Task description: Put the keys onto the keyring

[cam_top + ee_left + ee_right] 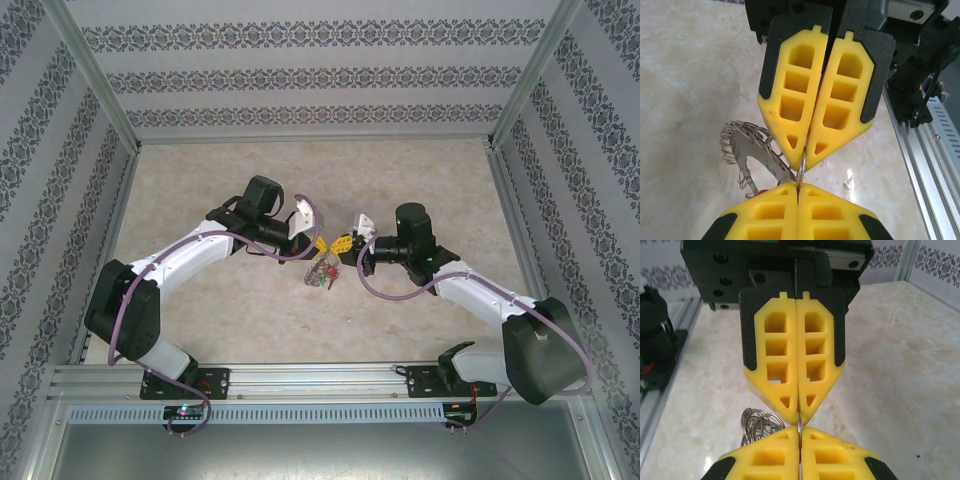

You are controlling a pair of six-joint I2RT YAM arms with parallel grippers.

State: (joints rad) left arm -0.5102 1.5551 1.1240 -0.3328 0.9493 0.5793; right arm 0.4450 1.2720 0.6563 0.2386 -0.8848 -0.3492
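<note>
Over marbled table (690, 75), left tool (797, 186) pinches wiry keyring (747, 150).

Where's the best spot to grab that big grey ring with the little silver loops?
Probably the flat band of the big grey metal hoop, pinched across both faces. It is tilted, small silvery links crowd its rim, and the left fingers and right fingers pinch a thin wire loop on one side, so come from the opposite, free side.

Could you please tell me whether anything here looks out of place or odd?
Nothing looks spilled or damaged. The left gripper and right gripper meet tip to tip, both shut on one thin link of the keyring, which tilts beside them.
</note>
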